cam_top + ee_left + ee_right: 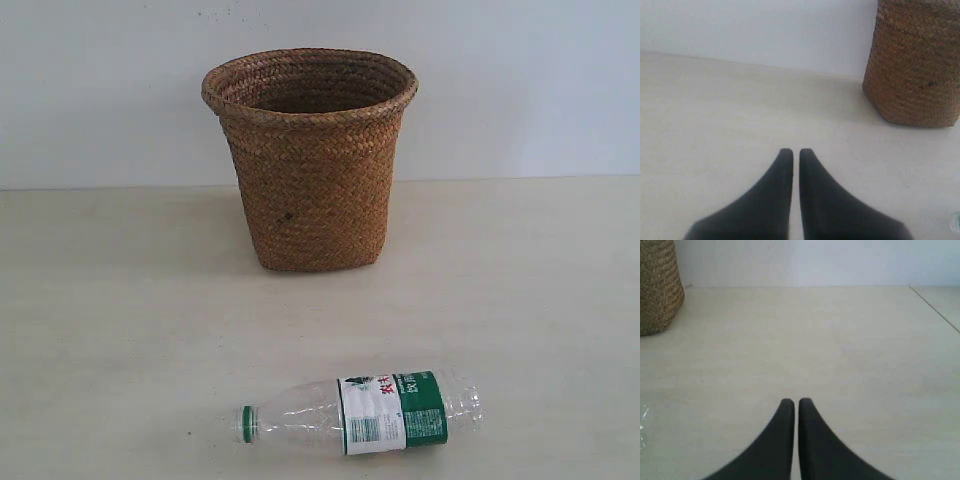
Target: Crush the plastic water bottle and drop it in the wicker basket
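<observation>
Holding the left claw (796, 151) all but closed, pressing its two dark fingers (775, 200) together down to a hairline slit, gripping nothing, hanging above the pale table (715, 125). Facing the wicker basket (915, 65) from there, well apart from it, seeing its brown woven side standing on the table before the white wall (765, 30). Holding the right claw (796, 401) the same way: narrowing to a thin slit, pinching nothing, hovering over bare tabletop, catching only an edge of the wicker basket (657, 290) in its wrist view, plus a sliver of clear plastic at the frame border, too small for telling more. Finding the plastic water bottle (370, 412) in the exterior view lying on its side on the table, in front of the wicker basket (310, 190) and well apart from it. Pointing its clear-greenish cap (245, 423) toward the left of that view and its ribbed base toward the right, wearing the green-and-white label (392, 412) with red characters around the half nearer the base. Looking round and whole, not flattened. Seeing the wicker basket standing upright behind it, flaring at the rolled rim (310, 62), tapering toward the bottom, opening upward, showing a small dark spot (285, 217) low on its side.
</observation>
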